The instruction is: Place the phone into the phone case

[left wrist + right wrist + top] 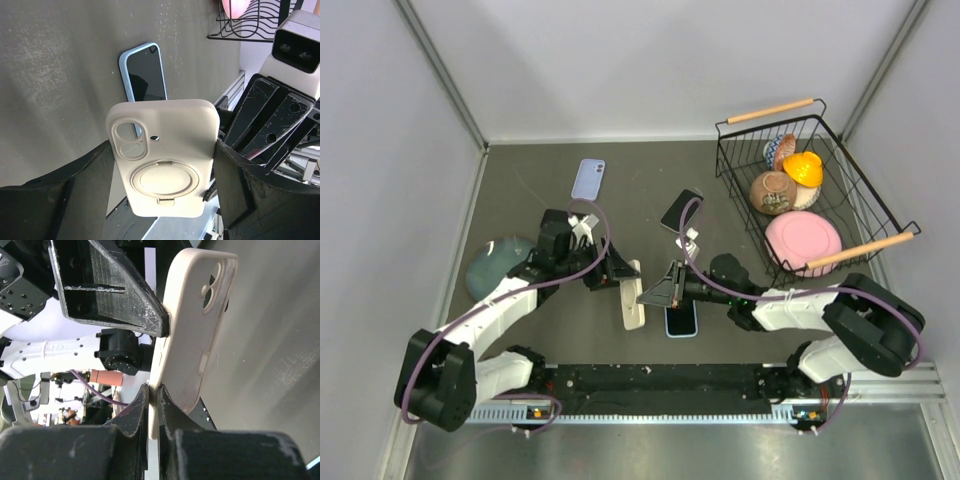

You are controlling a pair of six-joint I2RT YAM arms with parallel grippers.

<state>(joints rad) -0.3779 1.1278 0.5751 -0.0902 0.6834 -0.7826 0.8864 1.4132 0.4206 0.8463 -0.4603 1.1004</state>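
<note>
One beige case (632, 300), on edge, long axis near-far, back facing my left gripper (612, 272), clamped wide across it. My right gripper (653, 293) pinched tight on its rim. One blue phone (681, 320), flat.

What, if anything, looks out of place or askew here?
The beige case is off the table, held on edge between both arms: the left gripper clamps its sides, and the right gripper pinches one thin wall. The phone lies flat beside it. Nothing looks spilled or broken.
</note>
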